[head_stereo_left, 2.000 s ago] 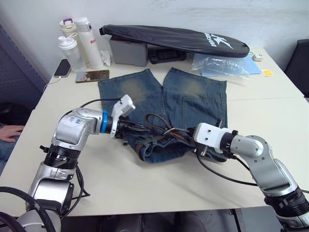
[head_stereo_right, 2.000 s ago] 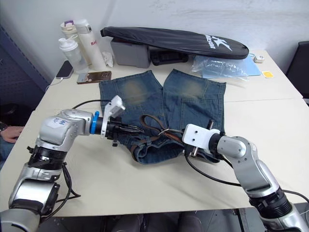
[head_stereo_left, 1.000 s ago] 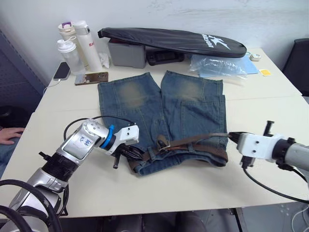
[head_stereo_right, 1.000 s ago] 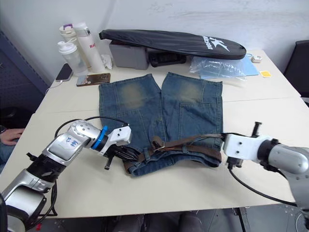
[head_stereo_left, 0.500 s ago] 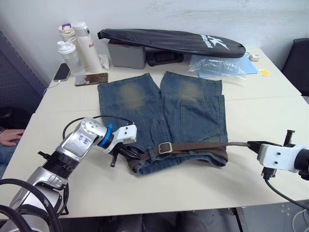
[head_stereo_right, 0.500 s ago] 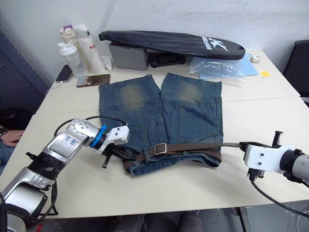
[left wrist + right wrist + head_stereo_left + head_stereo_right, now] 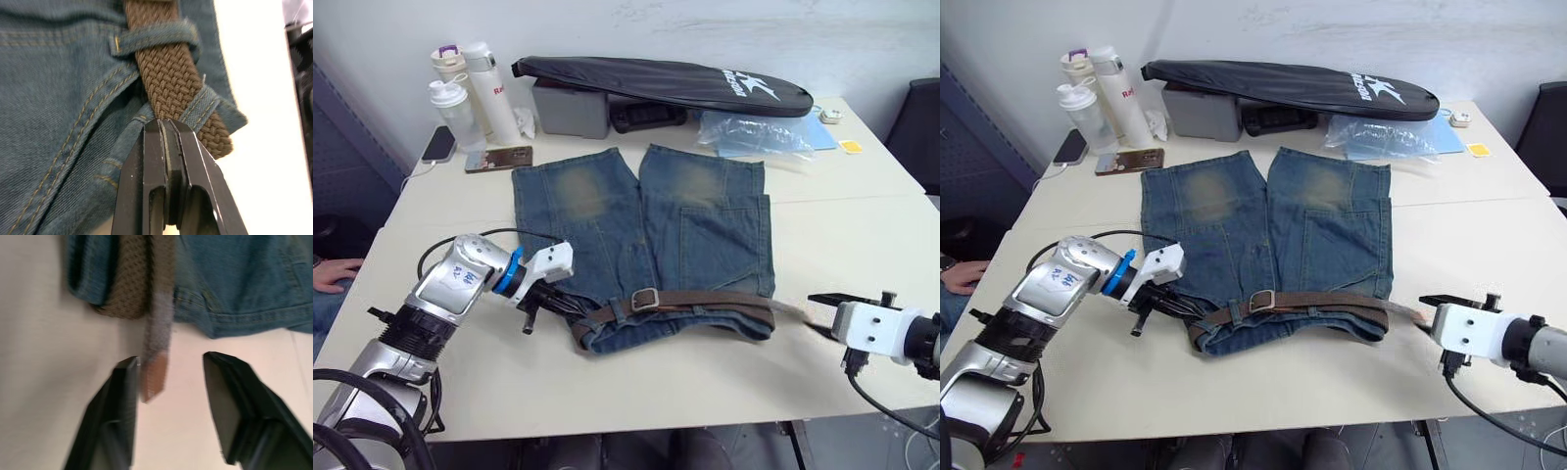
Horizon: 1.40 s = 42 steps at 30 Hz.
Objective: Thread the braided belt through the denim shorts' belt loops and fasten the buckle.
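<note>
The denim shorts lie flat on the table, waistband toward me. The braided belt runs along the waistband under the belt loops, with the silver buckle near the middle. My left gripper is shut on the waistband's left end, right beside the belt. My right gripper is open just past the shorts' right side. The belt's tip lies loose between its spread fingers, close to the left one.
A long black zipped bag, a grey box and a plastic bag sit at the back. Bottles and phones stand at the back left. A person's hand rests at the table's left edge.
My right gripper has opened and let go of the belt's tip, which has dropped toward the table. The left gripper has shifted a little left, still shut on the waistband.
</note>
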Each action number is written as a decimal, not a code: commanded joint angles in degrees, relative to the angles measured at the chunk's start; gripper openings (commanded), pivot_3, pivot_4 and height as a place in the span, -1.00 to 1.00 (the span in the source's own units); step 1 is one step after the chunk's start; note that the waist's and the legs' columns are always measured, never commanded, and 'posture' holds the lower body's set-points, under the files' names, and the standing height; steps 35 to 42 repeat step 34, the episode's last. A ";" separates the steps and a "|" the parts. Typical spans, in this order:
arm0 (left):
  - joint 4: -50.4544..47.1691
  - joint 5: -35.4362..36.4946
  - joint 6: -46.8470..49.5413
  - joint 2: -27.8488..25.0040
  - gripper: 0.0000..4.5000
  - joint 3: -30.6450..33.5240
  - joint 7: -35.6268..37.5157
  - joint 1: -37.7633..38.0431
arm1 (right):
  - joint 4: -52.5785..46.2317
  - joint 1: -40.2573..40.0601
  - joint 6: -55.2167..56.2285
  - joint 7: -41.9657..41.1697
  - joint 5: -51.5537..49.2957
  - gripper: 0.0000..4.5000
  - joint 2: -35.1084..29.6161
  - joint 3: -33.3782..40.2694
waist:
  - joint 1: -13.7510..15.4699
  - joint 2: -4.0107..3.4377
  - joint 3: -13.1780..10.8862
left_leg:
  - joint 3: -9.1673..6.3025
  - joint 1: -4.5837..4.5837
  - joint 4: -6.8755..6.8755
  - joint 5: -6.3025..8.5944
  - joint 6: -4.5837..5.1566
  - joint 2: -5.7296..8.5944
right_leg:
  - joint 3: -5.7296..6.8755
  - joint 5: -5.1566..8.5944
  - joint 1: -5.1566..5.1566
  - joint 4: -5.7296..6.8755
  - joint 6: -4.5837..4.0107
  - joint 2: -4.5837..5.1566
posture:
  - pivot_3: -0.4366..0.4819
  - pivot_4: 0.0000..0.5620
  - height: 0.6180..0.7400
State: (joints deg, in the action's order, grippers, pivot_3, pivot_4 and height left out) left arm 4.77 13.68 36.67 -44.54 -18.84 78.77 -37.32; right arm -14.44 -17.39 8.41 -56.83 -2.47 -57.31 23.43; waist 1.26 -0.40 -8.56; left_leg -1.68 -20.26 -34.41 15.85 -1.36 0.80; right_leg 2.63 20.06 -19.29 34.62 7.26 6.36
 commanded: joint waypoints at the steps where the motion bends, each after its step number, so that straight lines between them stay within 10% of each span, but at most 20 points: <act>1: -4.21 5.00 3.93 -1.31 -1.00 4.76 1.50 -0.81 | -1.49 -1.33 -2.43 -2.75 -5.51 0.75 -0.25 4.93 | 0.11 0.00 0.00 | 0.00 -0.01 -0.07 0.02 0.02 -0.10 | 0.00 0.00 0.01 -0.03 0.00 0.02 | -0.05 -0.47 1.00; 11: -5.09 7.66 2.55 -10.43 -1.00 12.34 1.96 6.22 | -8.25 -6.23 -32.02 -3.84 -29.86 0.99 4.70 14.63 | 0.02 -0.09 0.04 | 0.01 0.06 -0.13 0.23 -0.06 -0.44 | 0.03 0.04 0.12 -0.20 -0.10 -0.14 | -0.05 -0.47 1.00; 19: -8.89 15.94 -0.75 2.64 -1.00 32.10 -14.83 20.64 | -12.40 -5.29 -36.30 6.95 -35.19 0.99 16.39 16.04 | 0.10 -0.41 0.10 | -0.67 0.08 -0.52 0.68 0.35 -0.48 | -0.15 0.03 0.49 -0.48 -0.17 0.13 | -0.05 -0.47 1.00; 27: -15.93 14.46 -3.72 5.84 -1.00 35.35 -22.03 39.11 | -14.74 -9.60 -36.28 5.50 -36.04 0.99 18.11 13.71 | 0.04 -0.63 0.23 | -0.63 0.12 -0.57 0.83 0.04 -0.58 | -0.26 0.04 0.65 -0.78 -0.18 0.07 | -0.05 -0.47 1.00; 42: -17.17 11.41 -12.70 7.04 -1.00 34.74 -24.74 44.35 | -14.56 -10.04 -34.59 4.81 -35.37 0.99 18.52 12.95 | 0.36 -0.70 0.27 | -0.69 0.06 -0.53 1.04 0.29 -0.57 | -0.51 0.15 0.71 -1.11 -0.41 0.19 | -0.05 -0.47 1.00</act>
